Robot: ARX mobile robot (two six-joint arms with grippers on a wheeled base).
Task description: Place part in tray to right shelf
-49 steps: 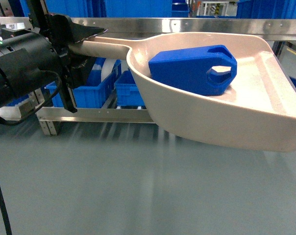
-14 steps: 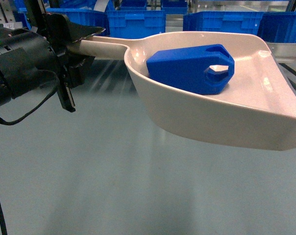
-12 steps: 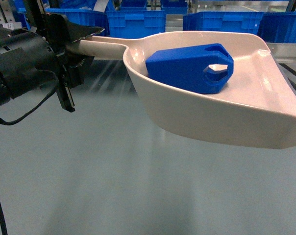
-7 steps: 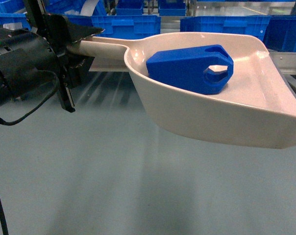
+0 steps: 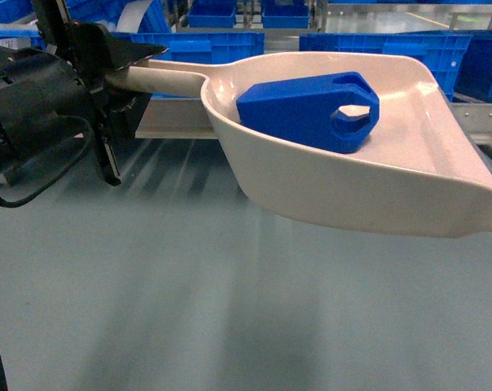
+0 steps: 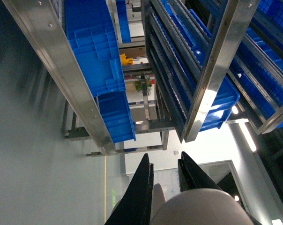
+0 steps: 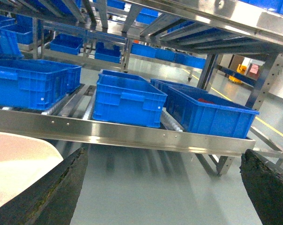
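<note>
The left gripper is clamped on the straight handle of the tray, its two dark fingers pinching the pale handle from either side, as the left wrist view shows at six o'clock. The right gripper grips nothing; its jaws stand wide apart at the lower corners of its own view, with only a curve of the tray's rim showing at eight o'clock.

The tray hangs in mid-air over the grey floor, held out to three o'clock from the left gripper. The part lies inside the tray's bowl, toward the closed back wall, its loop handle pointing to three o'clock at the open mouth.

Beyond, at twelve o'clock, stands the right shelf with its flat front rail, carrying blue crates on its rollers.

The step in hand appears to be the carry toward the rack. Doing it well likely means keeping the tray level or tipped slightly back, since the mouth is open and the part sits loose; any roll of the wrist could slide it out. The tray's far lip should clear the front rail before lowering, aimed between crates.
</note>
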